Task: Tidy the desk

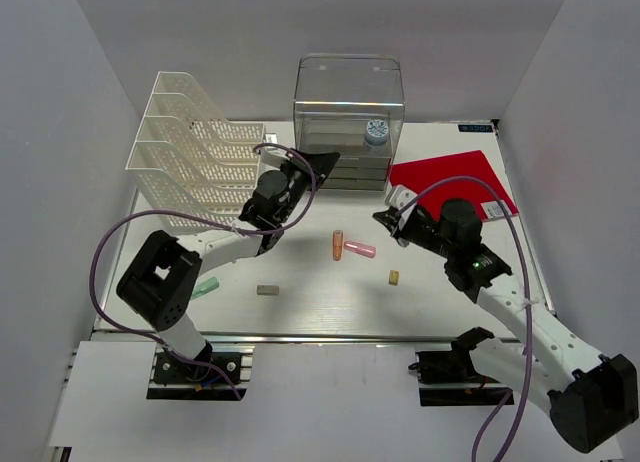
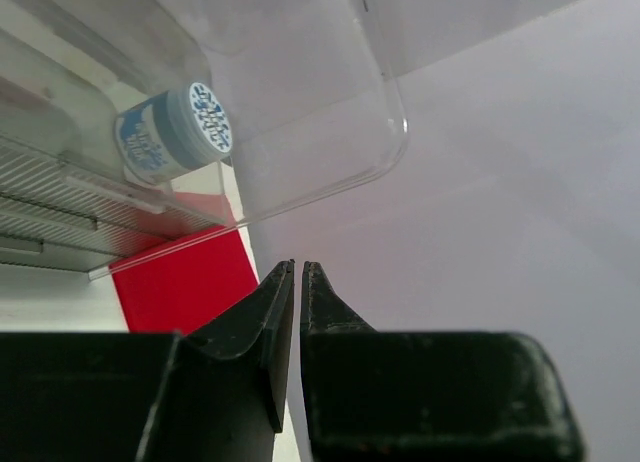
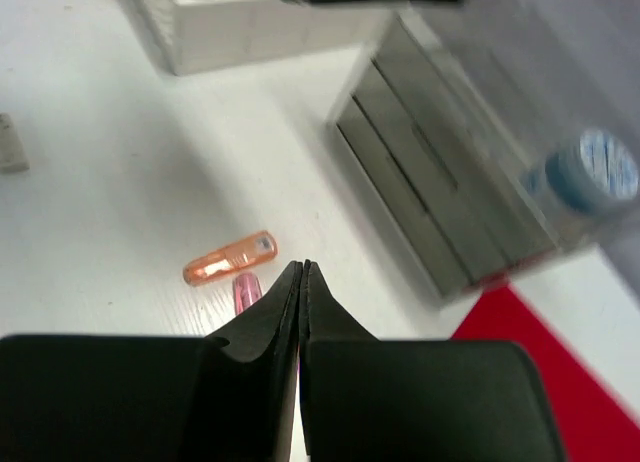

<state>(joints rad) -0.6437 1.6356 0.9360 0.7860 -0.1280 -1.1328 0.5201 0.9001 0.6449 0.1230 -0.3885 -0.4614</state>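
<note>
– Right gripper point(image 3: 302, 267), what do you have on your screen?

– I see its two fingers pressed flat together, nothing between them. Just past the tips lies a small pink piece point(image 3: 245, 290), partly hidden by one finger. A small orange translucent piece point(image 3: 230, 259) lies right beside that; I cannot tell whether the two touch.

– And the left gripper point(image 2: 298, 267)?

– Its fingers are nearly together with only a thin slit between them, and the slit is empty. It sits close to the front of the clear plastic drawer box point(image 2: 330, 102). Ahead of it and to its left, I make out a blue-and-white roll point(image 2: 175, 132) inside the box. A red sheet point(image 2: 180, 282) lies below the box's edge, just off the left finger.

– Where is the desk point(image 1: 320, 302)?

– It lies under both grippers, a white top with its metal rail back by the arm bases. A white mesh file rack point(image 1: 190, 152) stands on the left gripper's outer side. A small tan piece point(image 1: 394, 277) lies near the right one, toward the bases.
</note>
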